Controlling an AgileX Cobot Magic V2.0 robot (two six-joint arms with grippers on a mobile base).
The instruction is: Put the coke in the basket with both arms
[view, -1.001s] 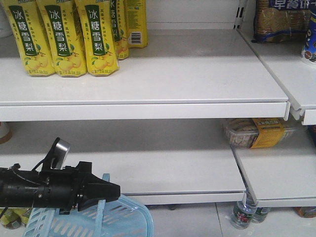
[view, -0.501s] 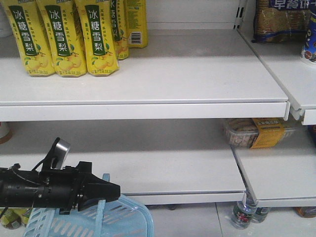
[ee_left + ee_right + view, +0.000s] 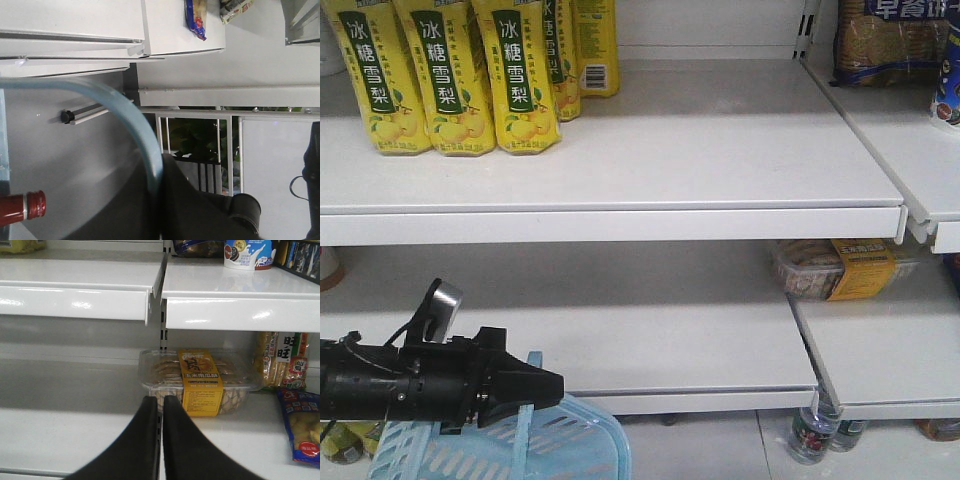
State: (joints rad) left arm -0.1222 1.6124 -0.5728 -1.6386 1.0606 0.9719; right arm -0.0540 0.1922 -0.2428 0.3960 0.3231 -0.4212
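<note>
White store shelves (image 3: 650, 150), tiled floor. Three front yellow pear-drink bottles (image 3: 525, 80), one cookie tray (image 3: 197, 382). Basket (image 3: 560, 445) bottom-left, handle held by left gripper (image 3: 555, 385). Right fingers (image 3: 150, 440) pressed together, empty. Coke can unseen.

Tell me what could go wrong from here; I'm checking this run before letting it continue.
1. No coke can shows in any view, so the right gripper, shut and empty, may go for the wrong item, such as the clear cookie box ahead of it.
2. The left gripper hangs over the blue basket, whose handle curves close past its camera; a swing could snag it.
</note>
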